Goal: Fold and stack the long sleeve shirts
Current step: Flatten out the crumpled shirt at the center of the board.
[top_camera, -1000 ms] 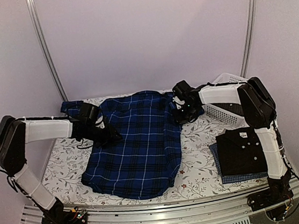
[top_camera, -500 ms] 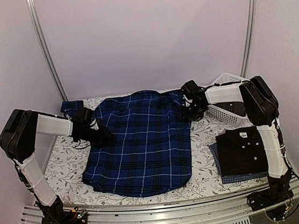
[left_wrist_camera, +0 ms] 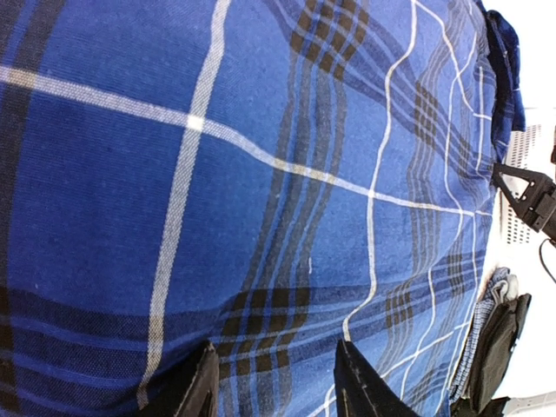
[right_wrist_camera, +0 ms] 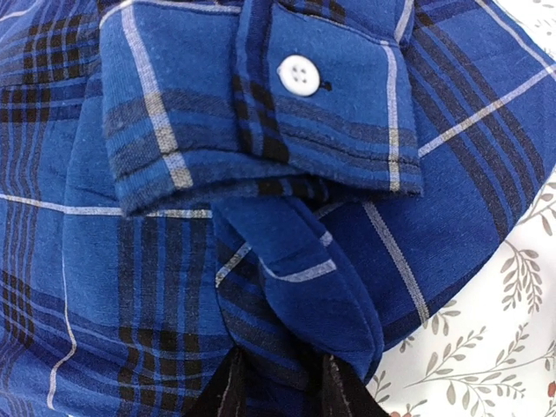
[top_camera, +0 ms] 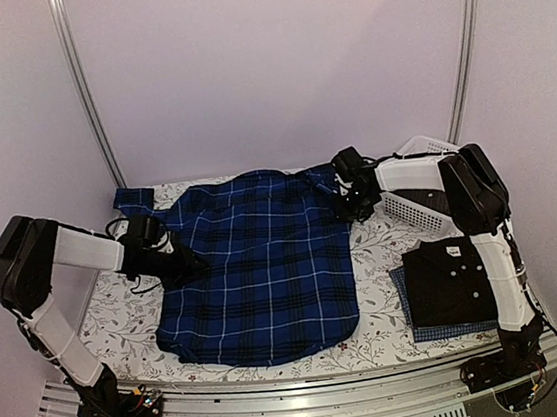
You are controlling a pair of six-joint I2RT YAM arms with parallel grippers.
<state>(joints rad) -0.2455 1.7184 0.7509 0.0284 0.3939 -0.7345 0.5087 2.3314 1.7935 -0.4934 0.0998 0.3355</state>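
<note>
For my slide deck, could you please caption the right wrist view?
Right arm's jaws part open over a fold of the blue plaid shirt beside its buttoned cuff, floral-print table at right.

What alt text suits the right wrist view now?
The dark blue plaid shirt fills the frame, its cuff with a white button uppermost. The right gripper is part open over a fold below; floral table cover shows lower right.

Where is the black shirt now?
Top view: the black shirt lies folded near right, atop the blue check shirt, in front of the white basket.
</note>
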